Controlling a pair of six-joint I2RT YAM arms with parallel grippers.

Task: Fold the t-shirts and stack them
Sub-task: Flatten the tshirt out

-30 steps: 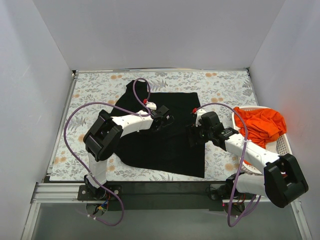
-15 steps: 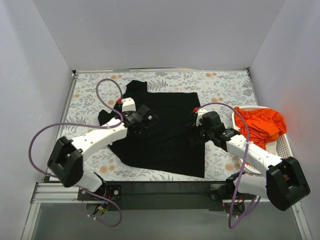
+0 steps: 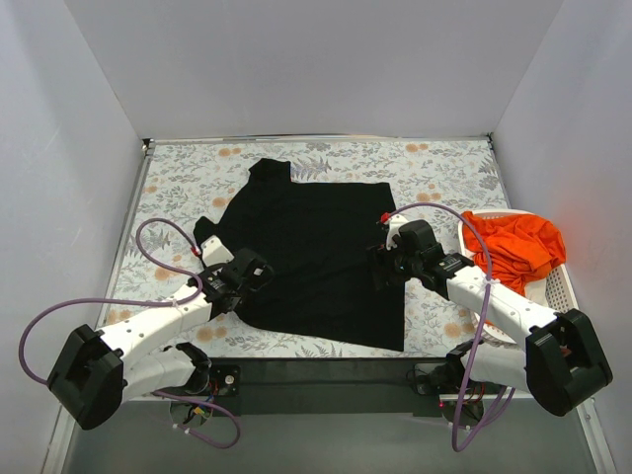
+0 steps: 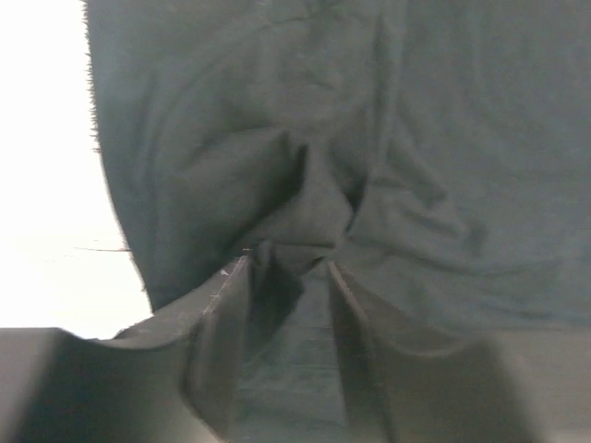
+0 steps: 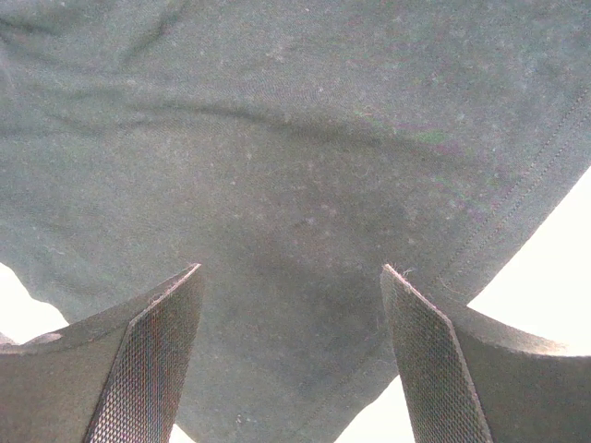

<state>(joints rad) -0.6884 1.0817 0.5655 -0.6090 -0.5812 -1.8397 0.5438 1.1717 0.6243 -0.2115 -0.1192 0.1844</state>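
Shirt: black t-shirt lay spread flat | left gripper narrowly parted over a pucker, gripping nothing | right gripper wide apart above shirt's edge, empty

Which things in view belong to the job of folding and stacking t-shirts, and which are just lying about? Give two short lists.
Belong to the job:
- black t-shirt, spread flat
- orange t-shirt, crumpled at the right

Just lying about:
- white slatted basket, holding the orange one
- floral table cover
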